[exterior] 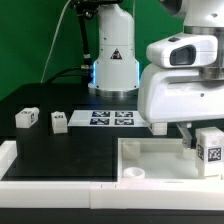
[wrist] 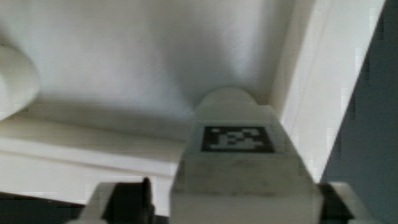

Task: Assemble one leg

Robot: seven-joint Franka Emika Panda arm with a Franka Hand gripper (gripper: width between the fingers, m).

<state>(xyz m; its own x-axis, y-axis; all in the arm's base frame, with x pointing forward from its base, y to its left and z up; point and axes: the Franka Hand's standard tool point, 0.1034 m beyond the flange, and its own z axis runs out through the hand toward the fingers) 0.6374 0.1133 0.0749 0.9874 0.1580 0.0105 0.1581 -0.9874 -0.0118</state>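
My gripper [exterior: 204, 140] is closing on a white leg [exterior: 211, 150] with a black-and-white tag. The leg stands upright at the near right corner of the large white tray-like piece [exterior: 150, 158]. In the wrist view the leg [wrist: 238, 150] stands between my two dark fingers [wrist: 128, 203], tag facing the camera. The tray's pale floor and raised rim [wrist: 306, 90] lie beyond it. I cannot tell whether the leg's far end touches the tray. Two more legs [exterior: 26, 117] [exterior: 59, 121] lie on the black table at the exterior view's left.
The marker board [exterior: 112, 118] lies flat at the middle back, in front of the robot base [exterior: 112, 70]. A white border [exterior: 60, 185] runs along the table's near edge. The arm's white body [exterior: 180, 90] hangs over the right side.
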